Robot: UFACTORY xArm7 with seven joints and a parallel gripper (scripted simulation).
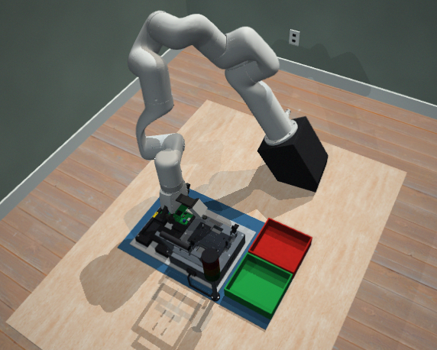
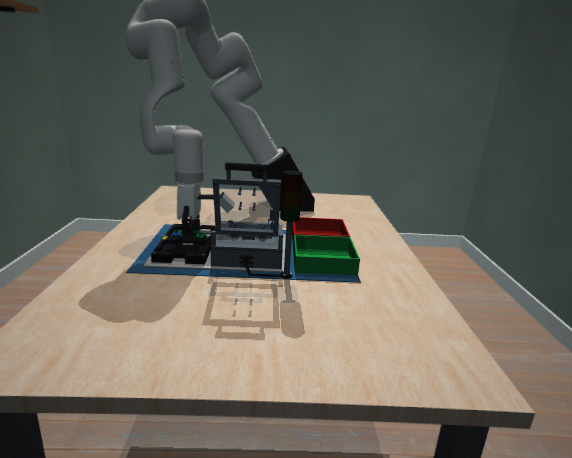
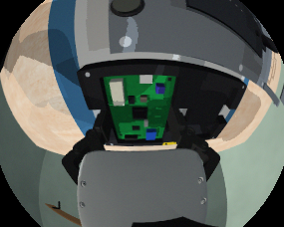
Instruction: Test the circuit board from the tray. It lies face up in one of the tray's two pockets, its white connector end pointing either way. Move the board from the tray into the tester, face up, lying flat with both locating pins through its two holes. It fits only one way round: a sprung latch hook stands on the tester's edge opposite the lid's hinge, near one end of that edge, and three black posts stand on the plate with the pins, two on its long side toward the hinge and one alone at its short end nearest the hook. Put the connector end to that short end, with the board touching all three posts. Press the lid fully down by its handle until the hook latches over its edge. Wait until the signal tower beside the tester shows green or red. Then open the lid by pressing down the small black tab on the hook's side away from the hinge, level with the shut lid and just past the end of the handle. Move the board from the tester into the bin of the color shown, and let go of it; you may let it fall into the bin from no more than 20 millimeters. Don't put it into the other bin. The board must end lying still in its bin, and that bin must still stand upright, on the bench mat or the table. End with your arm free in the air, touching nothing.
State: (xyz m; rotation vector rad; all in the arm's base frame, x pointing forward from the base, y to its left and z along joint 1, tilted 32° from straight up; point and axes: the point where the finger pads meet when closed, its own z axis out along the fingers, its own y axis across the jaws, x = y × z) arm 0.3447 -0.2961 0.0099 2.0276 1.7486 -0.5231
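The green circuit board lies face up in the black tray's far pocket; it also shows in the top view. My gripper is low over the board, with its fingers wide apart on either side of the board's near end. In the exterior view, the gripper reaches down into the tray. The tester stands beside the tray with its clear lid upright and open. The signal tower looks dark. The red bin and green bin stand to the right.
Tray, tester and bins sit on a blue bench mat. The arm's black base block stands behind the bins. The upright lid and its handle stand close to the right of my wrist.
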